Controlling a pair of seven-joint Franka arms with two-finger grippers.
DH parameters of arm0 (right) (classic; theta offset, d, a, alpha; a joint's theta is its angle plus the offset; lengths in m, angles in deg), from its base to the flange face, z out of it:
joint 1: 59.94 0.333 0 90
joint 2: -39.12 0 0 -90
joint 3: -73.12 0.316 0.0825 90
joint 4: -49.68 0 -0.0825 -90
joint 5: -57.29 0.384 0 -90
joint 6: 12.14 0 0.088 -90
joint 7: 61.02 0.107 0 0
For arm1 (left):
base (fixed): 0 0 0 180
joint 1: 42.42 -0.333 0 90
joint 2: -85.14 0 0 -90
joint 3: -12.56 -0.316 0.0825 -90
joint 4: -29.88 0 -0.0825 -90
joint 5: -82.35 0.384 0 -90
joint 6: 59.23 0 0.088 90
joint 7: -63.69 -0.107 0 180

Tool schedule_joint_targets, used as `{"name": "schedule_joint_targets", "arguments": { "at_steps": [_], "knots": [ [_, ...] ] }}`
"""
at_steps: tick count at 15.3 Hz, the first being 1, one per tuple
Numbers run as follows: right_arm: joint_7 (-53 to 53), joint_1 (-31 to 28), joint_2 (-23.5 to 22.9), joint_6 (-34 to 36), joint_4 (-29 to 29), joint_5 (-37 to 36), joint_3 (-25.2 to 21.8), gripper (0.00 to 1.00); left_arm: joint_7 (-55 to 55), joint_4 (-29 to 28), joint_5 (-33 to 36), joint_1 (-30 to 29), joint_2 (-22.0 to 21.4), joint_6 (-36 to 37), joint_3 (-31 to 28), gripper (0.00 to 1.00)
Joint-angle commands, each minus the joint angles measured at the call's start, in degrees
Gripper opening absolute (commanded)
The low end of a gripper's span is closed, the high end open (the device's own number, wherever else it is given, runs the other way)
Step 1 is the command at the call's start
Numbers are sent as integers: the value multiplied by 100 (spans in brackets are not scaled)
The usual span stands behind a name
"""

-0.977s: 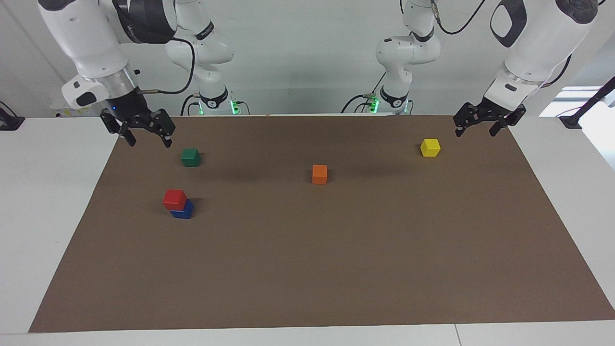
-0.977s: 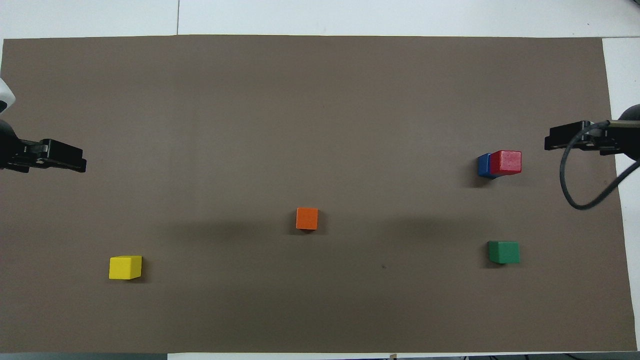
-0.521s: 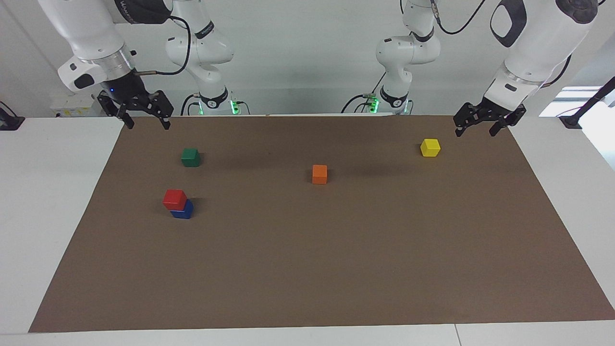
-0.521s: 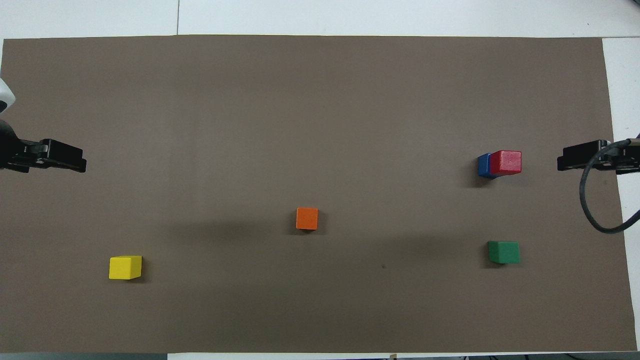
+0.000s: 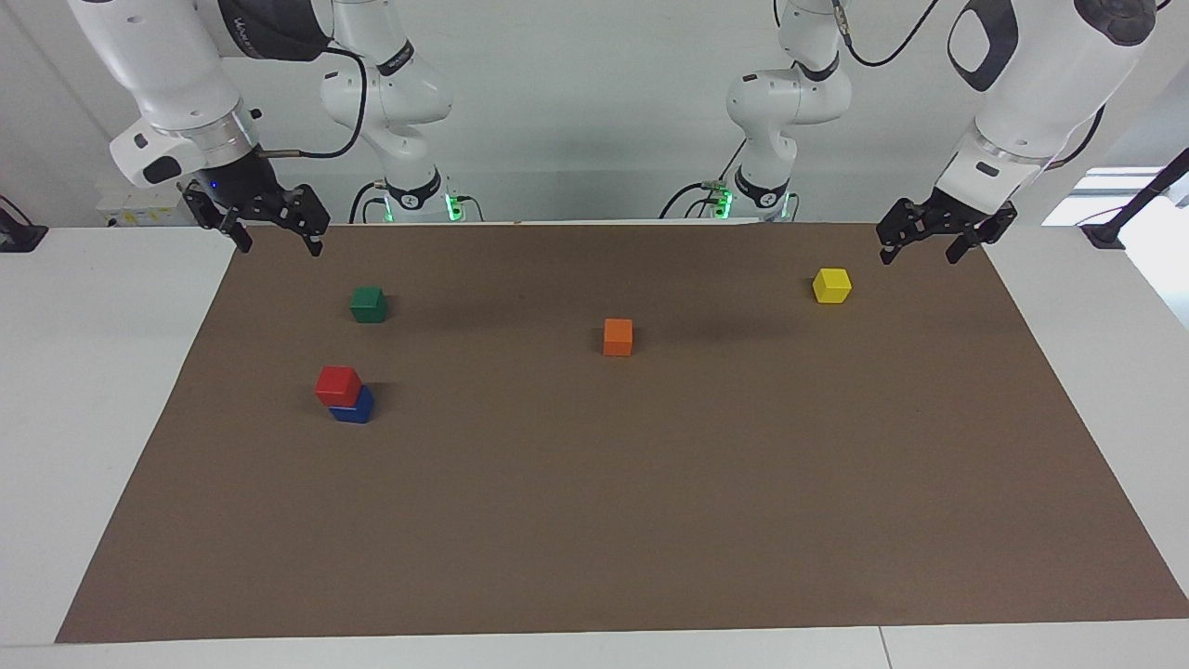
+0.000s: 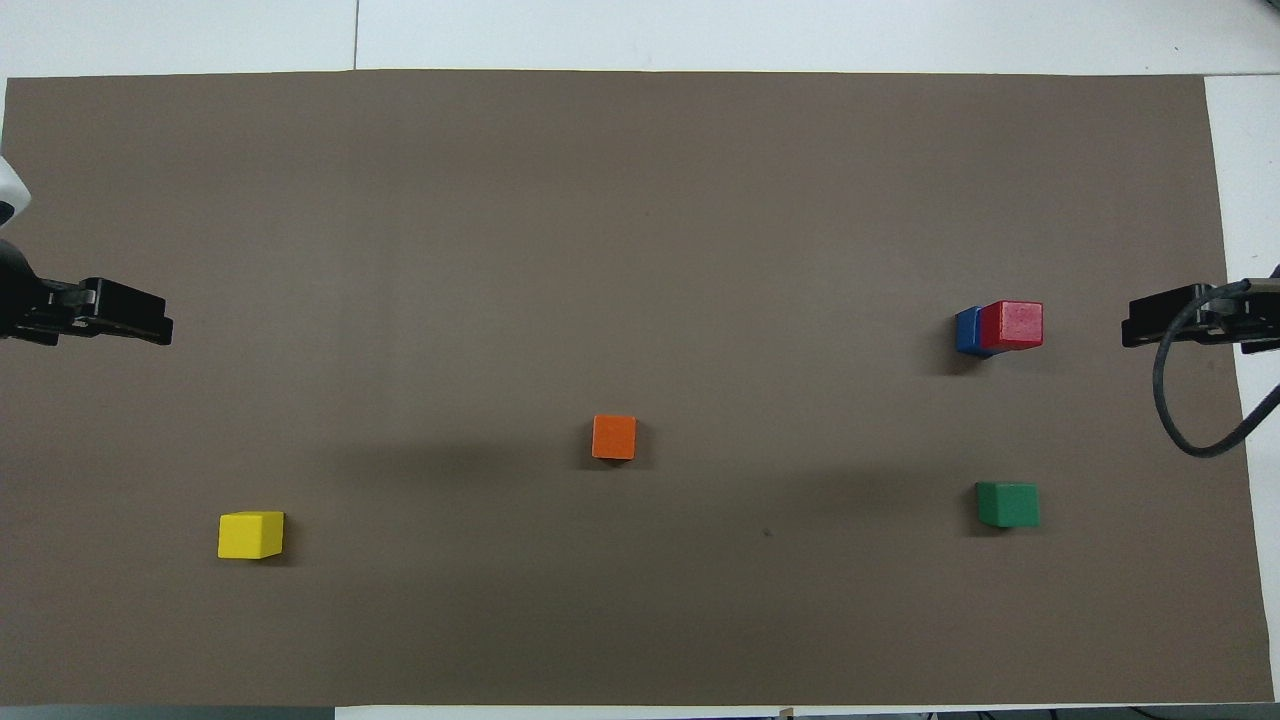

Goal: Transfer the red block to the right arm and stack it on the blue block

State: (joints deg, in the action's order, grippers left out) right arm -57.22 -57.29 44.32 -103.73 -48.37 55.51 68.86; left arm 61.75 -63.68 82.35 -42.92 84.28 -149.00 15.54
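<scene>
The red block [image 5: 337,384] sits on top of the blue block [image 5: 355,407], shifted a little off centre, toward the right arm's end of the brown mat; the pair also shows in the overhead view, red [image 6: 1013,324] on blue [image 6: 966,331]. My right gripper [image 5: 279,243] is open and empty, raised over the mat's edge at its own end, apart from the stack; it shows in the overhead view [image 6: 1170,325] too. My left gripper [image 5: 920,253] is open and empty, waiting over the mat's edge at its own end [image 6: 130,322].
A green block [image 5: 369,304] lies nearer to the robots than the stack. An orange block [image 5: 618,336] lies mid-mat. A yellow block [image 5: 831,285] lies toward the left arm's end. The brown mat [image 5: 650,520] covers the white table.
My right gripper has shifted a little toward the mat's edge at its own end. The stack and the left arm have not moved.
</scene>
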Motion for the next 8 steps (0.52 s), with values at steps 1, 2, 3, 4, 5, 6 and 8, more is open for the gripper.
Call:
{"name": "schedule_joint_targets", "arguments": {
  "at_steps": [1, 2, 3, 4, 5, 6, 8],
  "knots": [
    [-134, -71, -10, 89, -21, -156, 38, 100, -35, -100, 114, -2, -108, -5, -8, 100],
    [-134, -71, -10, 106, -21, -156, 38, 100, -35, -100, 114, -2, -108, -5, -8, 100],
    [-142, -71, -10, 106, -21, -156, 38, 100, -35, -100, 122, -2, -108, -5, -8, 100],
    [-134, -71, -2, 106, -21, -156, 38, 100, -35, -100, 122, -2, -108, -5, -8, 100],
    [-134, -71, -1, 106, -21, -156, 38, 100, -35, -100, 122, -2, -108, -5, -8, 100],
    [-142, -62, -1, 115, -21, -147, 47, 100, -35, -100, 114, -2, -108, -5, -8, 100],
    [-151, -62, 16, 133, -30, -121, 47, 100, -35, -100, 114, -2, -108, -5, -8, 100]
  ]
}}
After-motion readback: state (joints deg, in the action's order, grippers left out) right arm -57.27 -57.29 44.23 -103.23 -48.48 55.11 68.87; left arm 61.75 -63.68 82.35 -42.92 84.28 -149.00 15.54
